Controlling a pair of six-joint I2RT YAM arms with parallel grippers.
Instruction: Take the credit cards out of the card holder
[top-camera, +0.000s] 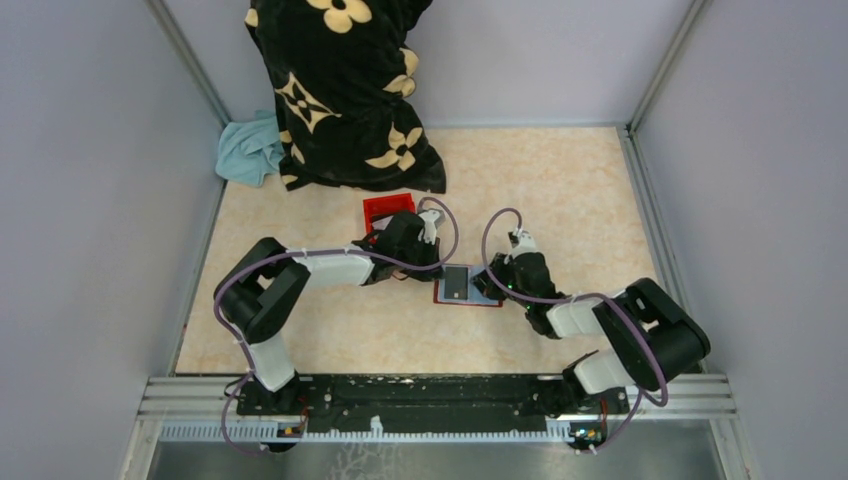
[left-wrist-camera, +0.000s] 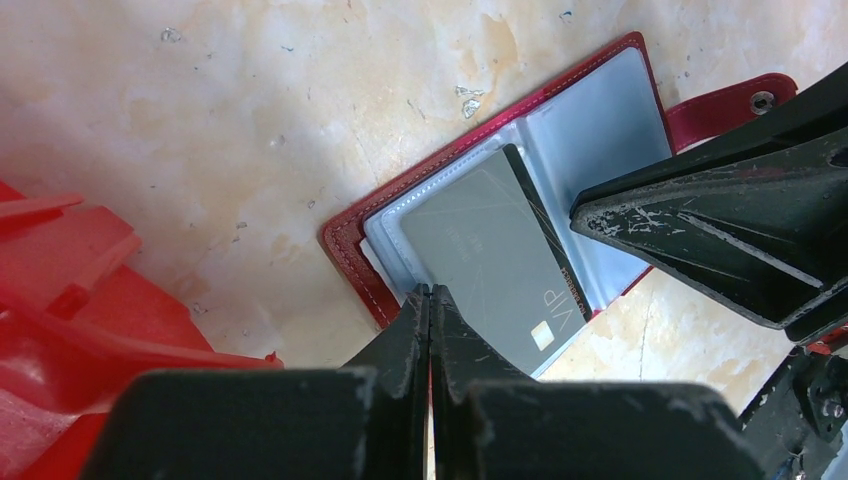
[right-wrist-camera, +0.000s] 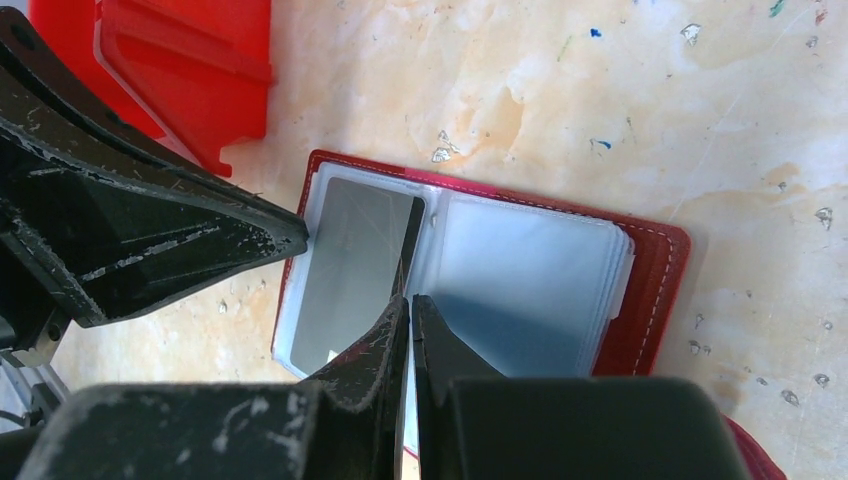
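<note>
Right gripper (right-wrist-camera: 410, 300): clenched, tips at near edge of open card holder (right-wrist-camera: 655, 290); grasp unclear. Left gripper (left-wrist-camera: 430, 295): clenched, at its left edge. Grey credit card (right-wrist-camera: 350, 270): sleeved inside, left page. Red box (top-camera: 387, 210): just beyond.

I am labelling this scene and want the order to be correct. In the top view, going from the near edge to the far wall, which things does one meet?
Rail → card holder → red box → blanket.
</note>
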